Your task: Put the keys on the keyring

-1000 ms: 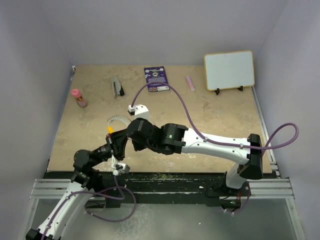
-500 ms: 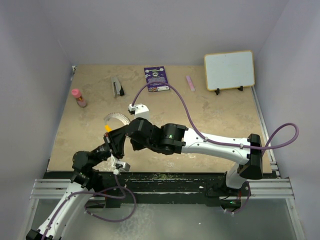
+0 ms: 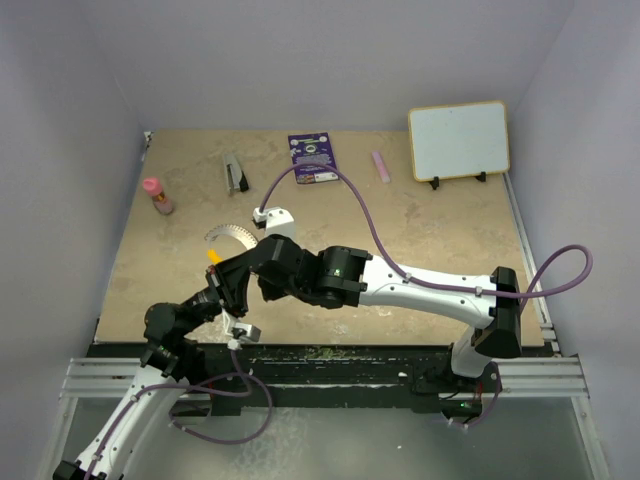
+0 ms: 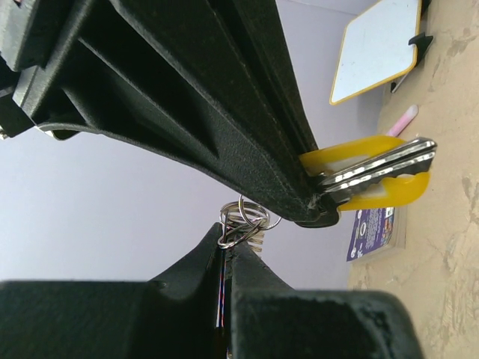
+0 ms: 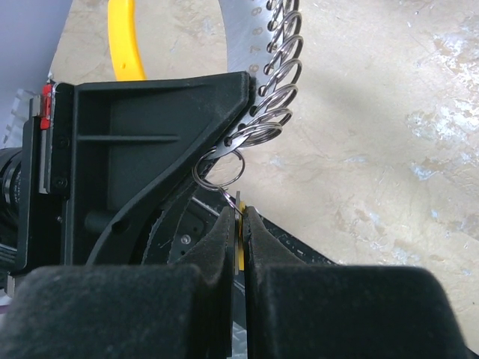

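Keyring (image 3: 228,234) drifted left; wrist views show left gripper (image 4: 228,243) pinching it, right gripper (image 5: 239,217) keys (image 4: 374,176).

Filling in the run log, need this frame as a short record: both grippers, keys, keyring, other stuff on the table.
left gripper: shut on the keyring
right gripper: shut on the keys
keys: yellow heads, stacked together, close to the keyring; on it or not, cannot tell
table: pink bottle at left, whiteboard and purple card at the back

beige mottled table (image 3: 440,230), pink bottle (image 3: 156,196), grey-black tool (image 3: 235,173), purple card (image 3: 312,158), pink stick (image 3: 380,165), small propped whiteboard (image 3: 458,140)
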Action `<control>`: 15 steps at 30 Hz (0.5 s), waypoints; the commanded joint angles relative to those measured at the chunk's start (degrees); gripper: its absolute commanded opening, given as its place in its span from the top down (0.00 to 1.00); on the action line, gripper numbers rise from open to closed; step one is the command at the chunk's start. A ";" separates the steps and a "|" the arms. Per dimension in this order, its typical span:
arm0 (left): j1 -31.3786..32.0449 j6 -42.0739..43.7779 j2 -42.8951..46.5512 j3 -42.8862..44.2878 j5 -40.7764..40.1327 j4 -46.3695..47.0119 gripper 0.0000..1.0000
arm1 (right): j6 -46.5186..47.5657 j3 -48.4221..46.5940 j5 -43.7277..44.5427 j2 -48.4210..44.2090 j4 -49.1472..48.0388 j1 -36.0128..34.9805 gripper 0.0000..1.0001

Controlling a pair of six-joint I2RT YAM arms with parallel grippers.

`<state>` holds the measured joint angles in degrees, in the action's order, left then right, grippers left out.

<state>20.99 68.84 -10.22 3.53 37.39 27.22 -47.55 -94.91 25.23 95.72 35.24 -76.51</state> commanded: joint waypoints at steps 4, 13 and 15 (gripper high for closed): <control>-0.20 2.13 0.73 1.20 0.18 1.67 0.97 | 0.75 -2.89 -0.63 0.21 -2.45 -0.42 1.00; -0.21 2.37 0.91 0.52 -0.02 2.57 0.97 | 1.37 -2.82 -1.77 -0.36 -5.15 -0.39 1.00; -0.20 2.51 1.06 0.38 -0.27 2.62 0.97 | 1.64 -3.03 -2.15 -0.36 -5.51 -0.40 1.00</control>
<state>20.99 70.17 -9.98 3.53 36.64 26.11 -46.76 -95.02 24.27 96.03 34.33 -76.51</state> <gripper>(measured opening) 0.045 0.012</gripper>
